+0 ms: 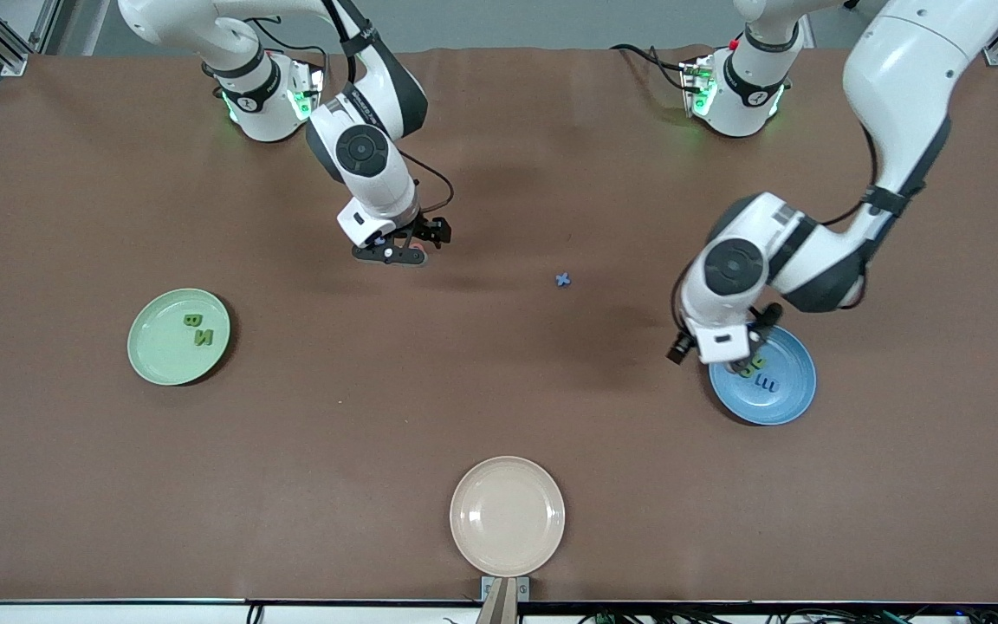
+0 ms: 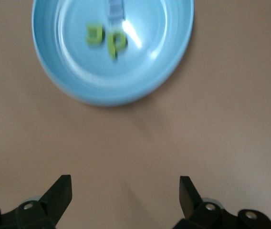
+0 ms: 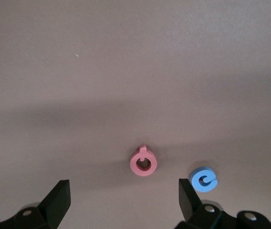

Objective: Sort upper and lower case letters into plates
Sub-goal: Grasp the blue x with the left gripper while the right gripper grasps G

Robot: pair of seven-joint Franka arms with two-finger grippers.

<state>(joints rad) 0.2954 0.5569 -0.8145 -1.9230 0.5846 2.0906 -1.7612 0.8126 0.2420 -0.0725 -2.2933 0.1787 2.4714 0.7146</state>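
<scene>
While both arms hang over the table (image 1: 499, 390), you have the right tool (image 1: 395, 251) above a red ring-shaped letter (image 3: 143, 163) and a blue curled letter (image 3: 203, 179), which lie just beside each other without touching. Its fingers (image 3: 57, 200) stand wide apart, holding nothing.

Your left tool (image 2: 126, 195) hangs over the rim of the blue plate (image 1: 789, 394) at that plate's ten o'clock in the front view, fingers likewise apart and empty. In the blue plate you have two green letters (image 2: 106, 39) side by side and one blue letter (image 1: 765, 382) next to them.

At the right arm's end of the table, the mint plate (image 1: 157, 347) carries two green letters (image 1: 197, 329), one at the twelve o'clock of the other.

One small blue letter (image 1: 562, 279) lies alone on the bare table, between the two tools and well apart from every plate.

A cream plate (image 1: 508, 516) sits at six o'clock of that letter, nearest the front camera, with nothing showing in it.
</scene>
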